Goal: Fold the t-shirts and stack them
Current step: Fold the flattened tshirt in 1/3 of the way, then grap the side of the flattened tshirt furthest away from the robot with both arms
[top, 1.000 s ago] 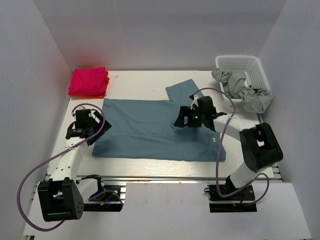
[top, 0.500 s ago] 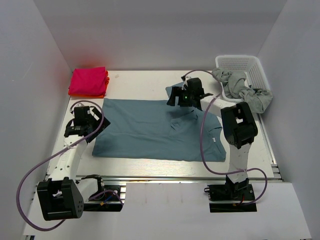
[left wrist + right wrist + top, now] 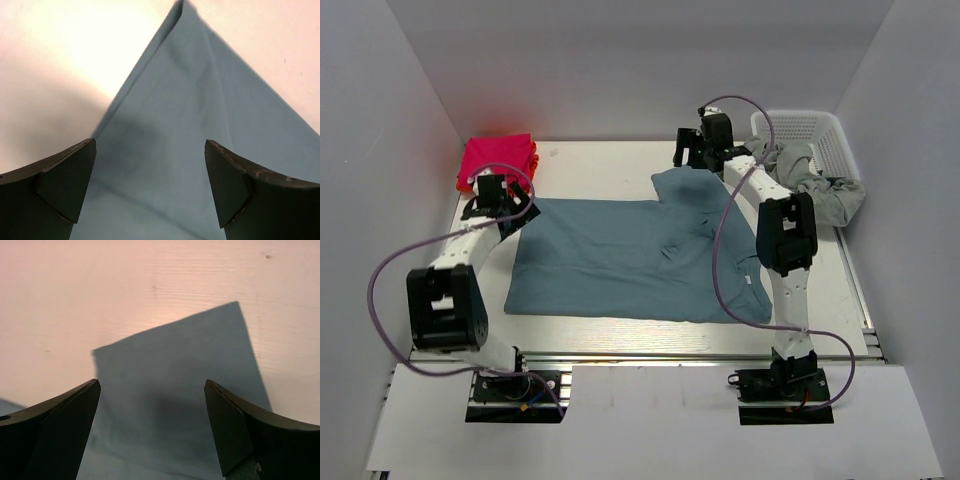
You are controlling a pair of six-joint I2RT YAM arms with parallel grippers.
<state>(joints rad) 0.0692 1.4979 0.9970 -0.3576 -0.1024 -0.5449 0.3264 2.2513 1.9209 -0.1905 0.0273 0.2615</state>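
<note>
The teal-blue t-shirt [image 3: 620,265] lies spread flat across the middle of the white surface [image 3: 600,160]. Its body runs from left to right and one sleeve points toward the far side, right of centre.

The left claw [image 3: 498,207] hovers over the shirt's far left corner with its jaws wide apart and nothing between them. In the left wrist view, the two dark fingers [image 3: 60,185] frame the pointed corner of blue cloth [image 3: 200,125].

The right claw [image 3: 698,158] reaches to the far side and hangs above the end of that sleeve, also spread wide and holding nothing. Its wrist view shows the squared sleeve end [image 3: 185,370] lying on the surface between the fingers [image 3: 240,435].

A folded pink t-shirt [image 3: 498,160] sits in the far left corner, with an orange edge [image 3: 533,162] showing beneath it. At the far right, crumpled grey t-shirts [image 3: 810,180] spill out of the white lattice basket [image 3: 820,130] onto the surface.
</note>
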